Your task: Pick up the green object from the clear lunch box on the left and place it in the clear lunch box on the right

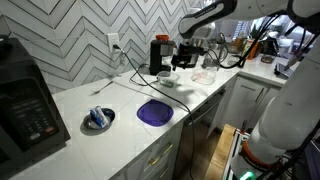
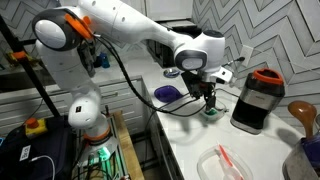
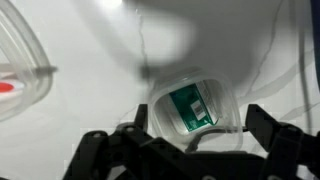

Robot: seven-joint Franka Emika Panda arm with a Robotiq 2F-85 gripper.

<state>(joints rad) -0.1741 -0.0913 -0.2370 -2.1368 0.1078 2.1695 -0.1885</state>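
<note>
The green object (image 3: 192, 105), a flat green packet with a white label, lies inside a clear lunch box (image 3: 228, 108) in the wrist view. It also shows in an exterior view (image 2: 212, 111) on the white counter. My gripper (image 3: 200, 130) is open and hangs just above this box, with one finger on each side of it and nothing held. It also shows in an exterior view (image 2: 205, 95). A second clear lunch box (image 2: 225, 163) with a red item inside sits apart, and also shows in the wrist view (image 3: 20, 70).
A black and red appliance (image 2: 255, 100) stands close beside the gripper. A purple plate (image 1: 155, 112) and a small dish with blue items (image 1: 98, 119) lie on the counter. A microwave (image 1: 25, 110) stands at the far end. A cable (image 2: 165, 105) trails across the counter.
</note>
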